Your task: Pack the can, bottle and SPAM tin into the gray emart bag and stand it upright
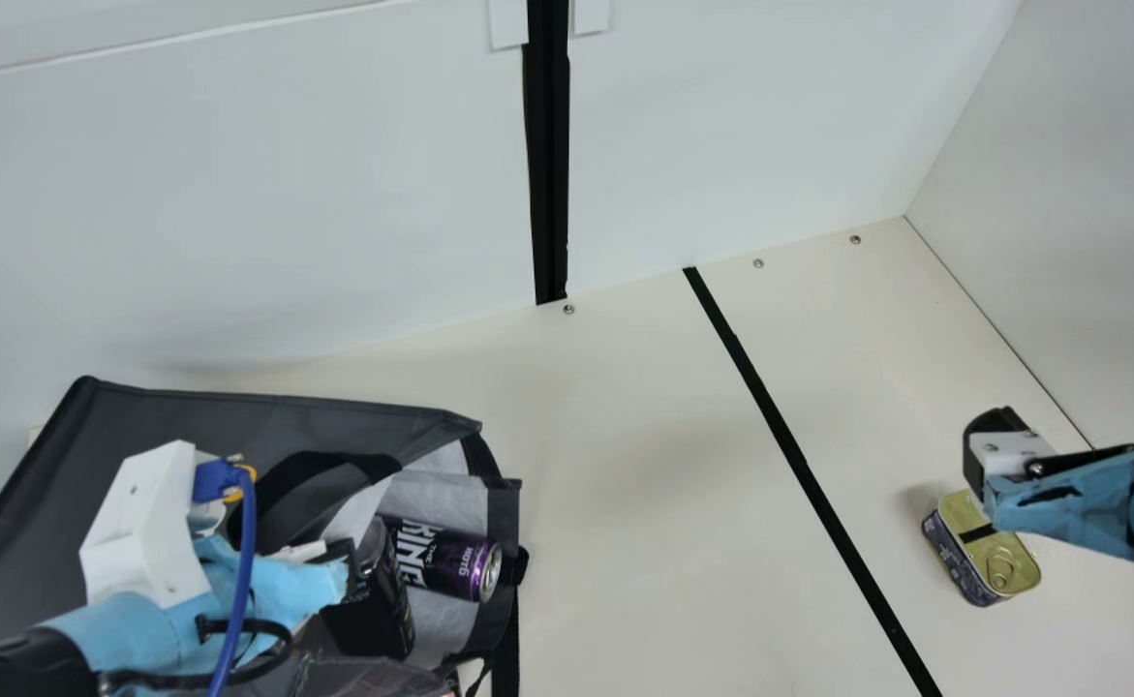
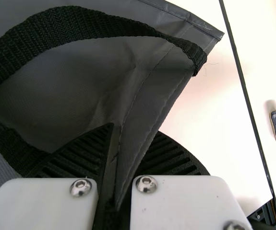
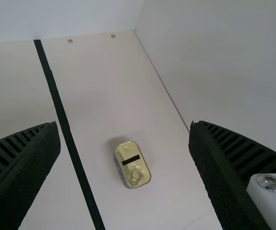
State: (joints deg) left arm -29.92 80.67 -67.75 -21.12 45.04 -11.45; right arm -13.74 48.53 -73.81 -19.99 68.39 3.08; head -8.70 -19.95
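In the main view, the can [image 1: 460, 564] lies just inside the mouth of the gray bag [image 1: 179, 416]. The dark thing [image 1: 373, 615] beside it may be the bottle. So two look packed. The SPAM tin [image 1: 971, 566] sits well apart from the bag, past its open end. It must go in, then the bag must stand up.

The left wrist view shows up close how the left gripper [image 2: 130, 143] pinches the bag's edge, near its strap [image 2: 80, 21].

The right wrist view shows the right gripper [image 3: 124, 125] wide open and empty, well away from the bag.
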